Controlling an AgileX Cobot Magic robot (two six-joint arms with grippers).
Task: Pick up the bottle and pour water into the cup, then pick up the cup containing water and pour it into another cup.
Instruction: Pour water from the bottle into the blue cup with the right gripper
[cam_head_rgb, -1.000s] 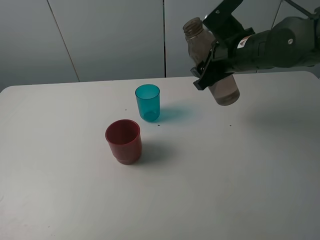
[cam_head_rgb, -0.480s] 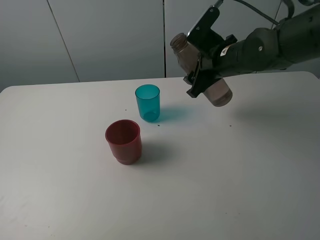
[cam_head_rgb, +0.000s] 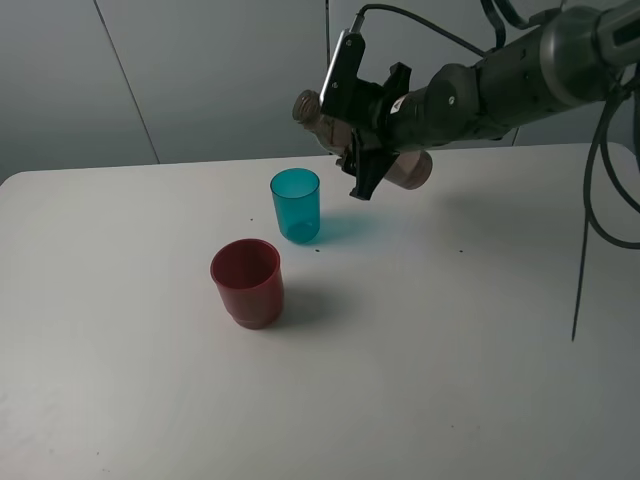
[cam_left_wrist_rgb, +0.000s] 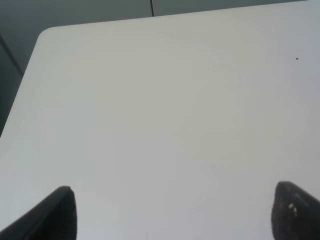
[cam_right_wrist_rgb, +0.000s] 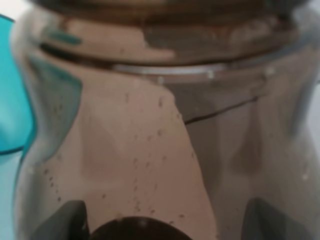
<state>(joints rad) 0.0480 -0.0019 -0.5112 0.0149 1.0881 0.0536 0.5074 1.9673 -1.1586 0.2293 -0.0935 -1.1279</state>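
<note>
Bottle swings in over the teal cup, tipped for the pour

Since a second ago the right hand (cam_head_rgb: 356, 128) has carried the bottle (cam_head_rgb: 313, 112) leftward along the back edge of the counter (cam_head_rgb: 450, 350) and leaned it much further over. It now lies close to flat in the air, its open neck pointing left and still tilted upward. The hand is clamped around the bottle's middle, which leaves the mouth clear. That grip looks chosen so that a turn of the wrist alone does the tipping.

From where I stand the mouth hangs just above the teal rim, a touch to its right. I see no stream yet, so I'd judge the pour is about to start rather than under way. The right wrist view is filled with brown plastic, with a sliver of teal at one side.

Another cup (cam_head_rgb: 247, 282), the red one, waits toward the front edge from the teal one, close by but not touching it.

The left hand (cam_left_wrist_rgb: 177, 215) hovers over bare counter with its fingers spread wide and nothing between them
</note>
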